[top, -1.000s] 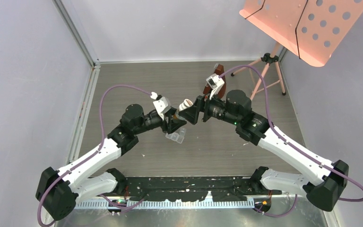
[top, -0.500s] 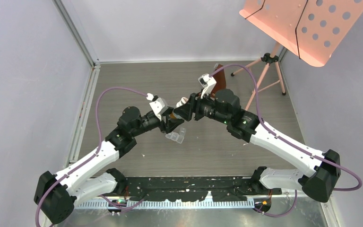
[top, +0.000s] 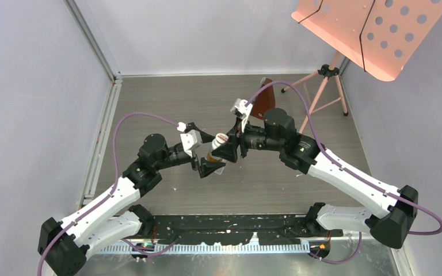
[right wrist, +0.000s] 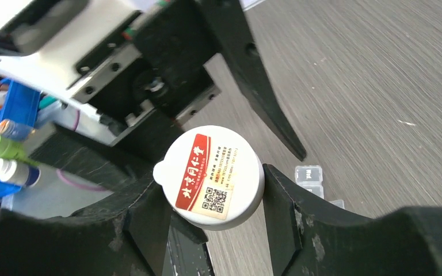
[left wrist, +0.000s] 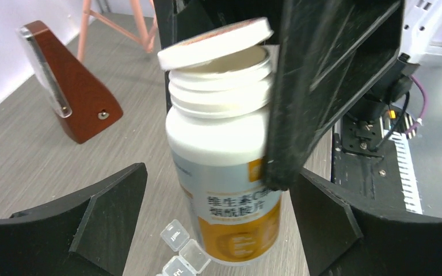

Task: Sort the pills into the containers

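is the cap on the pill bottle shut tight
No, in the left wrist view the cap sits tilted on the pill bottle, lifted on one side so the open mouth shows beneath it.

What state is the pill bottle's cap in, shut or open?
Ajar: in the left wrist view the cap tilts above the pill bottle, a gap under its raised edge.

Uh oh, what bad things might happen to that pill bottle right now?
The cap sits tilted and loose on the pill bottle; tipping it might spill what's inside.
The clear pill box lies on the table below the held-up bottle and may get knocked if the bottle falls.
The open left jaws flank the bottle the right jaws hold; they might bump.
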You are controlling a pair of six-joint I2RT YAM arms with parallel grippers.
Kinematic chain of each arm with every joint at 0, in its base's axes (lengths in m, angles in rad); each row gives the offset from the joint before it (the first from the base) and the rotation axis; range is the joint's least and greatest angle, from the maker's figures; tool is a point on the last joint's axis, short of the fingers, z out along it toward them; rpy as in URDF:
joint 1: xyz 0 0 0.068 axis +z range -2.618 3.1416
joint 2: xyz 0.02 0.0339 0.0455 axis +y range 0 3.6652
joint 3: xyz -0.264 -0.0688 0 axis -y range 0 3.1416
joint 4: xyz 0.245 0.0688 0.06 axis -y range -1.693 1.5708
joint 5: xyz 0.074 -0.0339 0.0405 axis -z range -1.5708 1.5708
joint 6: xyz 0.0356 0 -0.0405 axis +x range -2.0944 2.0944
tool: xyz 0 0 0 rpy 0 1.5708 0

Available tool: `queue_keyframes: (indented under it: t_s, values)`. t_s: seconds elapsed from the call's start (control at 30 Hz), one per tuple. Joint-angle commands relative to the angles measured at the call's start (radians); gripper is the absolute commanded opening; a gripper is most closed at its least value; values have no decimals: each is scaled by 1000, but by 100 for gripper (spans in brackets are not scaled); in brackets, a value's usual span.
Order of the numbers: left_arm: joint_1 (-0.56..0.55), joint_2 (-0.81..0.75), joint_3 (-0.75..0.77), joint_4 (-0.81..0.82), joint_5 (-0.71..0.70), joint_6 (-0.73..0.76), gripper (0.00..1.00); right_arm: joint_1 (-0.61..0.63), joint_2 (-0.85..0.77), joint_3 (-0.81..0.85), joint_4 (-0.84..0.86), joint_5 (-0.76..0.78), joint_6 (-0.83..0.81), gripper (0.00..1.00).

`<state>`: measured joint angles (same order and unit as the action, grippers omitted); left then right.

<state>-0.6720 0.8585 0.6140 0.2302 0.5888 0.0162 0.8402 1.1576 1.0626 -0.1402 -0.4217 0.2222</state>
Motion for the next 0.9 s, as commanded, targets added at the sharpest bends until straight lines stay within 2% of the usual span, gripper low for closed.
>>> queue_keyframes:
  t_s: [0.0, 0.07, 0.17, 0.23, 0.27, 0.4, 0.43, 0.6, 0.87]
  values:
    - [4, 13, 17, -2, 111, 8, 91, -7, -56, 49, 46, -145, -95, 22]
    - [9, 22, 20, -6, 133, -4, 82, -9, -67, 40, 61, -163, -97, 22]
    - [11, 32, 24, 2, 150, -11, 58, -8, -69, 33, 73, -200, -100, 22]
    - [14, 32, 24, 25, 156, -52, 49, -9, -65, 31, 74, -211, -102, 22]
    - [16, 31, 24, 35, 158, -61, 49, -9, -63, 30, 73, -214, -102, 22]
    - [19, 29, 27, 58, 178, -85, 74, -9, -54, 26, 77, -221, -109, 22]
    - [19, 29, 28, 58, 185, -87, 76, -9, -54, 25, 79, -219, -111, 22]
    - [22, 46, 38, 53, 219, -100, 78, -9, -45, 29, 82, -218, -121, 22]
    - [42, 86, 66, 59, 277, -163, 73, -9, -31, 22, 78, -214, -133, 22]
